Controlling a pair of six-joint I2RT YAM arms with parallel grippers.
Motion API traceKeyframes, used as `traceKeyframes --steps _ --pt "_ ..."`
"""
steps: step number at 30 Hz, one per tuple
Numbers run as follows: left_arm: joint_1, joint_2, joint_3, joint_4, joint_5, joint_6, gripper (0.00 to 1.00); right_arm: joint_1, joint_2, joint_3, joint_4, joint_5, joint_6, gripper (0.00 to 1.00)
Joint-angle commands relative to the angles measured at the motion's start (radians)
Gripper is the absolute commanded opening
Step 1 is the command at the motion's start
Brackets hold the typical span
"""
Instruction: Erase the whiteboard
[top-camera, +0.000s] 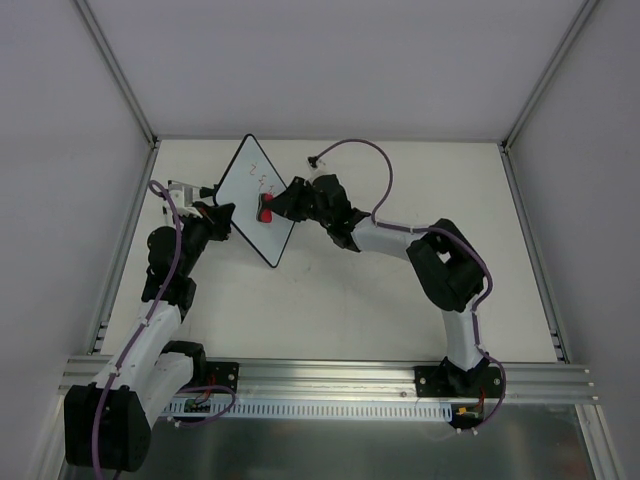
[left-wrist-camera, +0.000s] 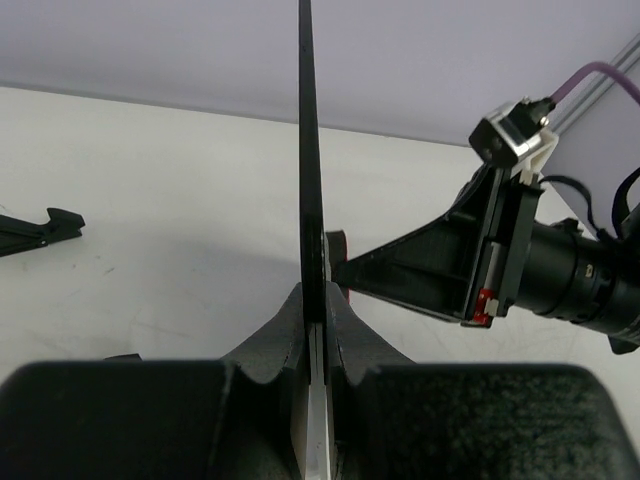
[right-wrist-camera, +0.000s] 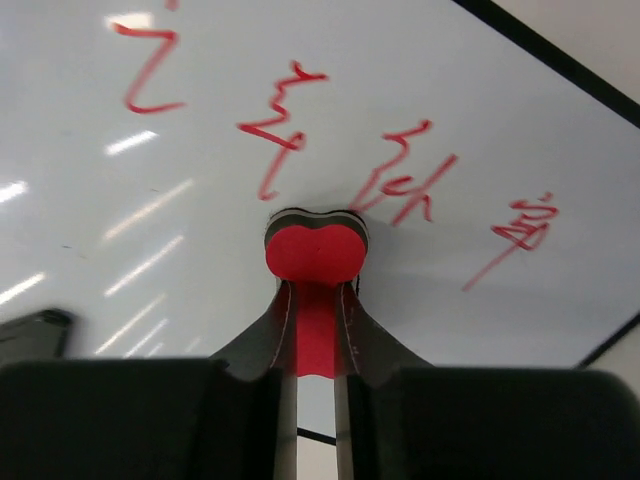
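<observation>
Whiteboard (top-camera: 250, 190), small, white and rectangular with a thin black frame, sits upper left of centre in the overhead view, turned like a diamond above the pale tabletop (top-camera: 400, 320). The left end effector (left-wrist-camera: 315, 305) is clamped fully shut on the board's edge, seen as a thin black line running up the middle of the left wrist view. The right end effector (right-wrist-camera: 316, 300) is nearly closed on a red bone-shaped eraser (right-wrist-camera: 315, 250), whose rounded head presses against the writing face.

The wiping step appears to be in hand. To do it well, the eraser head should stay flat on the surface and sweep upward through the marks with even pressure. The left grip should brace against that push so the board does not pivot.

Count: one whiteboard, one eraser, two end effectors, and four groups of red marker strokes (right-wrist-camera: 285, 120), three above the eraser and one to its right in the right wrist view.
</observation>
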Motion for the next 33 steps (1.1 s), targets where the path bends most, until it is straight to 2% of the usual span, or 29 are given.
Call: traceKeyframes --steps 1,12,19,23,33 --pt "-0.031 0.023 0.009 -0.081 0.132 0.008 0.00 0.045 -0.036 0.121 0.108 -0.046 -0.006 0.13" --pt "-0.031 0.033 0.020 -0.092 0.140 0.022 0.00 0.086 -0.019 0.259 0.075 -0.118 -0.109 0.15" --pt "-0.031 0.027 0.027 -0.106 0.140 0.040 0.00 0.062 -0.034 0.159 0.061 -0.019 -0.098 0.15" --pt "-0.031 0.017 0.024 -0.121 0.149 0.051 0.00 0.028 -0.028 0.136 -0.007 0.044 -0.126 0.14" --pt "-0.031 0.004 0.021 -0.143 0.172 0.060 0.00 -0.038 0.044 0.142 -0.076 -0.023 -0.124 0.14"
